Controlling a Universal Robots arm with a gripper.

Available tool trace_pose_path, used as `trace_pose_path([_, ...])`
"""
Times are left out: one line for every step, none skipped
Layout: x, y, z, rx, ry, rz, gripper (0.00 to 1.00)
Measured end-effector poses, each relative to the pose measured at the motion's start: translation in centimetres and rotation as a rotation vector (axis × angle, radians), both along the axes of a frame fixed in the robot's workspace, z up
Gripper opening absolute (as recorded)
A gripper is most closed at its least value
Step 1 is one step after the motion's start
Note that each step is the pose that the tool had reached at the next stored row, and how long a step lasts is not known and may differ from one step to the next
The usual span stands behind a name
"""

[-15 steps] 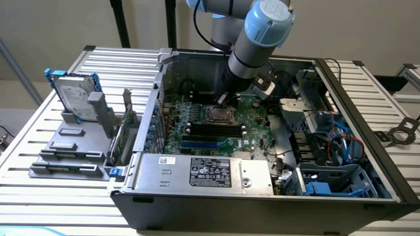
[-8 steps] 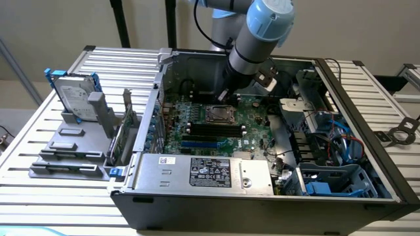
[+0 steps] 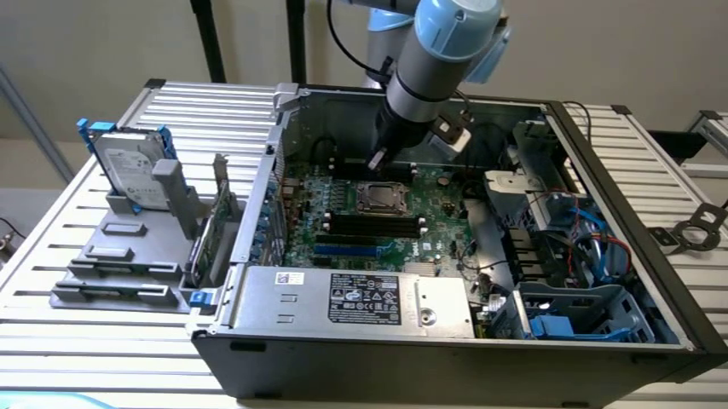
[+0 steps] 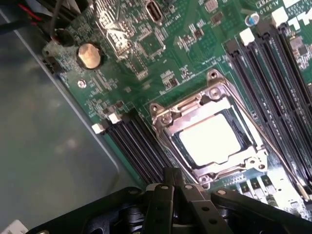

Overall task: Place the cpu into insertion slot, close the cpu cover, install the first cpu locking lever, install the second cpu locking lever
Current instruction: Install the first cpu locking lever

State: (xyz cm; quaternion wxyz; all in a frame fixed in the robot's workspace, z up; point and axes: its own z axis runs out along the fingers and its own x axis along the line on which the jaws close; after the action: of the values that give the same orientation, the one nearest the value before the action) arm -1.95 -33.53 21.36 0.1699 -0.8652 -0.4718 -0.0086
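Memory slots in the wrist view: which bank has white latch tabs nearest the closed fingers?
The bank of black memory slots between the grey case wall and the cpu cover; the other bank lies beyond the cover.

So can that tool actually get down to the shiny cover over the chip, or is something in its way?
Probably yes. The tool hangs right beside the cpu cover, inside the open case. Nothing lies between them, and the memory sticks sit lower, on the other side of the cover.

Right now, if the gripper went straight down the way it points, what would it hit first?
Probably the edge of the cpu cover, lying flat over the cpu. The shut gripper hangs just beside it, so it might meet the green board instead.
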Motion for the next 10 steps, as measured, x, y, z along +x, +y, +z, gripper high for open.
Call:
trace_pose_path([-0.31,0.0,0.02,0.0,0.0001,0.0,0.11])
trace_pose_path([-0.62,0.03,0.01,0.0003,0.0001,0.0,0.11])
trace_pose_path([-0.88,0.1,0.01,0.0003,0.0,0.0,0.11])
trace_pose_path([-0.91,0.1,0.01,0.0005,-0.0001,0.001,0.11])
trace_pose_path([-0.91,0.1,0.01,0.0004,0.0,0.001,0.11])
trace_pose_path([-0.92,0.1,0.01,0.0003,0.0,0.002,0.11])
trace_pose_path([-0.92,0.1,0.02,0.0003,0.0,0.002,0.11])
trace_pose_path([-0.92,0.1,0.02,0.0002,0.0001,0.003,0.11])
trace_pose_path([-0.92,0.1,0.02,0.0003,0.0,0.003,0.11])
trace_pose_path([-0.92,0.1,0.02,0.0003,0.0,0.004,0.11])
